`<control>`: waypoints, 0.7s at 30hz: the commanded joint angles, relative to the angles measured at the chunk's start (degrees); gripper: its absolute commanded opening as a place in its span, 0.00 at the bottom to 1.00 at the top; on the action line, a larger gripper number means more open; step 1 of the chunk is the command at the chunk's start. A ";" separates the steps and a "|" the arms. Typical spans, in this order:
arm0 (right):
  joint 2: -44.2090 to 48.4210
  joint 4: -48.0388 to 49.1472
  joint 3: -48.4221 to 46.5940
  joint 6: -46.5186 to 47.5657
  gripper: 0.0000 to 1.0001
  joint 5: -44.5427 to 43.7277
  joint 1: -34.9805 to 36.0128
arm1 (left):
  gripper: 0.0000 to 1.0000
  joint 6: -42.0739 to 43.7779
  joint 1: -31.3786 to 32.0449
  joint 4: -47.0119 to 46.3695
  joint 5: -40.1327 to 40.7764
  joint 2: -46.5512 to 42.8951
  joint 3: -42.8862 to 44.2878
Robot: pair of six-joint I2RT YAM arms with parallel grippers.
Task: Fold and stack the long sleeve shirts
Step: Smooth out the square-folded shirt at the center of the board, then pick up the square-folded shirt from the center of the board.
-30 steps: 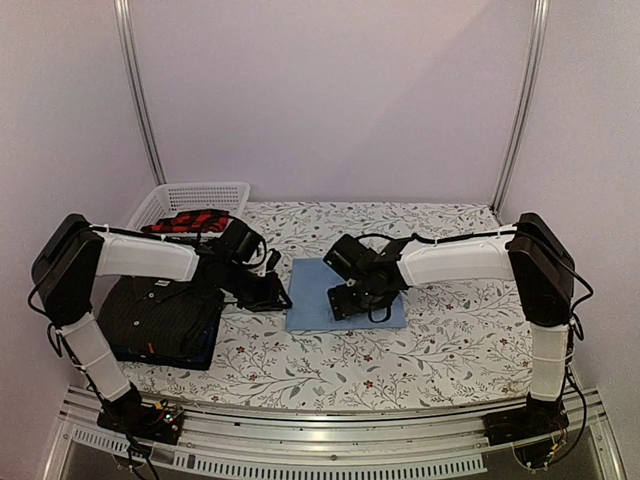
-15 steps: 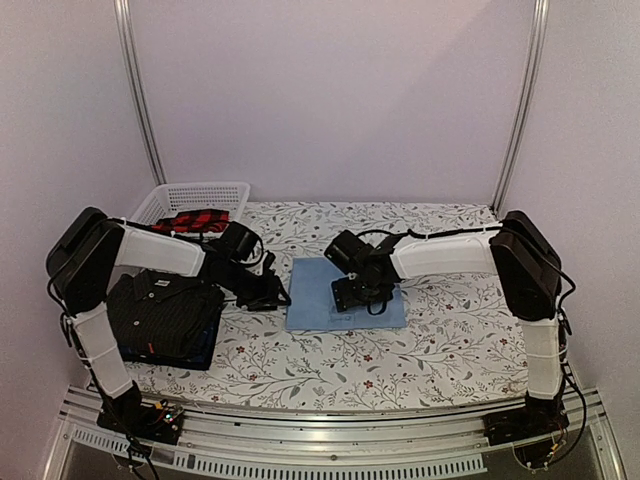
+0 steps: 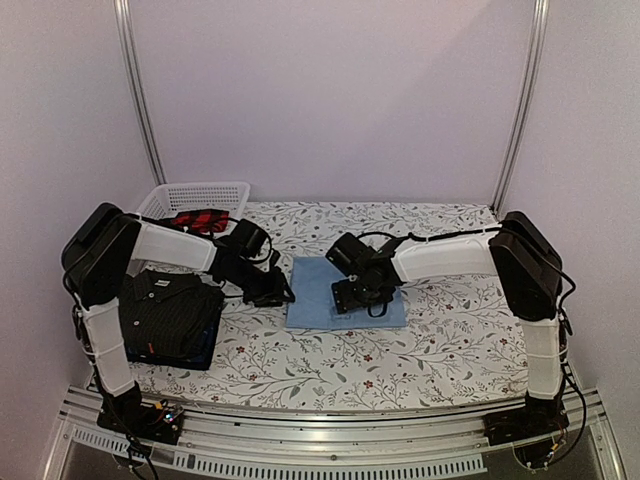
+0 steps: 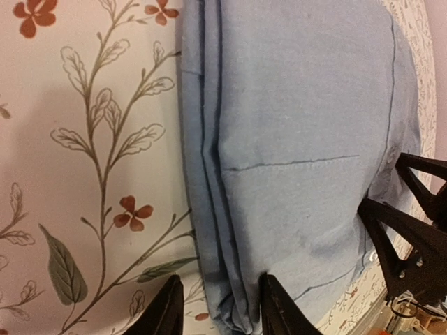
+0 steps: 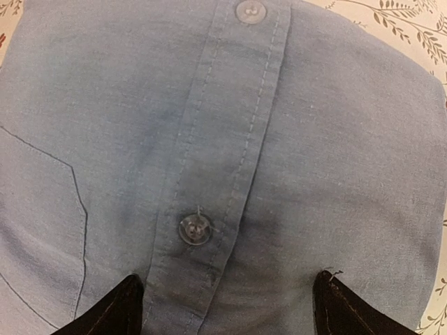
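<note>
**While folded on the desk (image 3: 450,335), a light blue shirt (image 3: 312,300) meets both arms**

Right fingers (image 5: 115,314) stand wide apart, tips on its button placket. Left fingers (image 4: 167,314) straddle its folded edge; whether they pinch it is unclear.

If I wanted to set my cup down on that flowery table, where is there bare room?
The table is bare right of the light blue shirt, up to the right arm, along the front edge by the rail, and in a strip behind the shirt. The left is crowded: white basket, dark shirt stack, left arm.
</note>
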State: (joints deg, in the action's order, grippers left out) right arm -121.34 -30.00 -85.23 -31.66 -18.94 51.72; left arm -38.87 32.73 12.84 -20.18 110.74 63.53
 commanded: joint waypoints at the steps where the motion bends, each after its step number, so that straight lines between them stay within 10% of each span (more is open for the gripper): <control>1: 4.65 0.91 1.30 1.10 0.84 2.59 0.38 | 0.37 -1.31 0.38 2.97 2.56 2.96 1.77; 21: 17.51 7.29 13.81 1.57 0.87 5.15 -4.70 | 0.00 -3.29 1.40 3.56 2.73 6.10 2.74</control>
State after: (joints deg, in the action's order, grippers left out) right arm -107.07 -25.47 -75.29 -29.76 -15.86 49.32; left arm -42.48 33.58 12.99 -18.83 114.56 67.13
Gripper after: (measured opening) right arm 0.865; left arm 0.018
